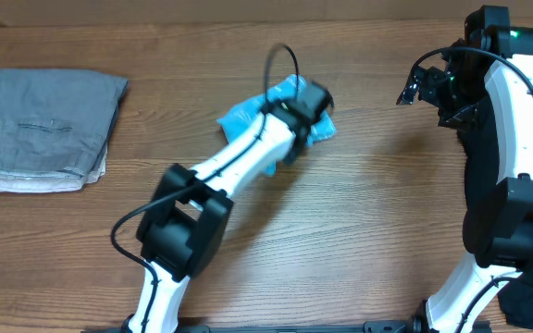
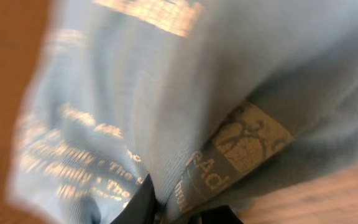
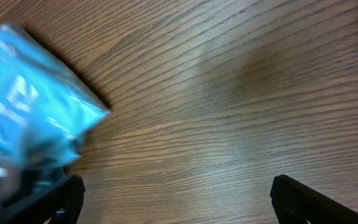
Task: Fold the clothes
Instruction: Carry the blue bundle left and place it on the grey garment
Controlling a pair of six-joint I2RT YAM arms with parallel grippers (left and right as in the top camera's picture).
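Brown wooden tabletop point(image 1: 378, 203) across the whole shot, grain running side to side. Over at the right edge, a dark black shape point(image 1: 477, 176), too murky to name.

The overhead camera is looking straight down on the whole table point(image 1: 368, 194) from far off. The left wrist camera is sitting right against the T-shirt point(image 2: 166, 93), with cloth filling its view. The right wrist camera is facing down at nearby wood, catching the same T-shirt at its left edge.
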